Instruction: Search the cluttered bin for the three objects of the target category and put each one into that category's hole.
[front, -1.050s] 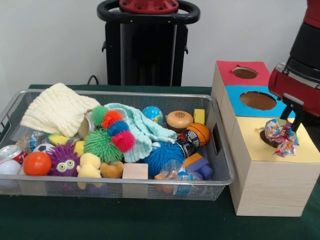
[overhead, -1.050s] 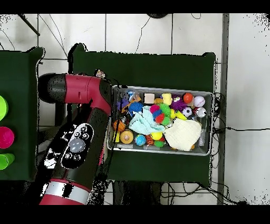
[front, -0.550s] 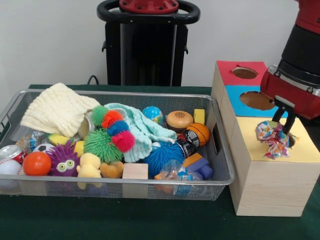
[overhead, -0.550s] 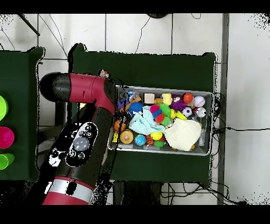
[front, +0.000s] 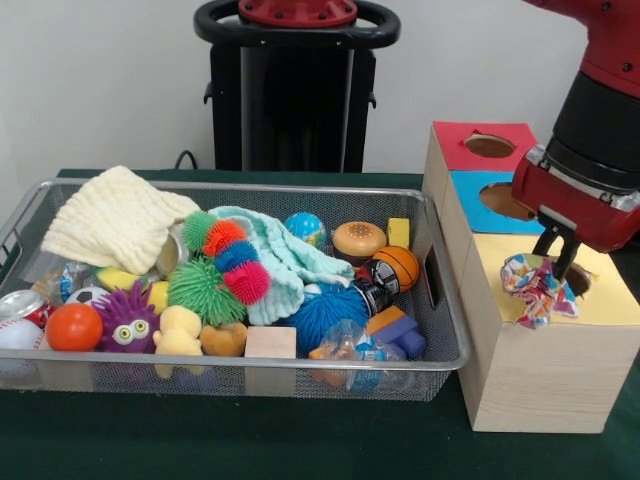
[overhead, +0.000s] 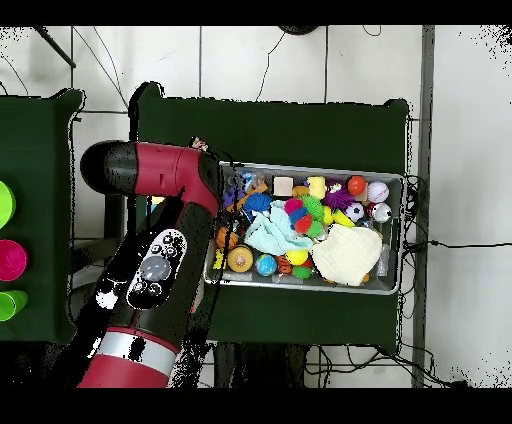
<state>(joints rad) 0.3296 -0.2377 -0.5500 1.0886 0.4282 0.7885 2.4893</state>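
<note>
Front view: patterned cloth (front: 537, 288) hangs under gripper (front: 555, 262).

Your arm (front: 600, 130) hangs over the yellow box top (front: 610, 300), covering part of its hole. The red hole (front: 489, 146) stands open. The bin (front: 230, 375) is packed; its right wall nearly touches the boxes.

Multicolour cloth (front: 536, 287) crumpled on yellow box top (front: 610, 300)

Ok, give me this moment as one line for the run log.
arm: above yellow box top | gripper: shut on colourful cloth | cloth: draped beside the yellow box's hole, not yet in | bin: still cluttered
</note>
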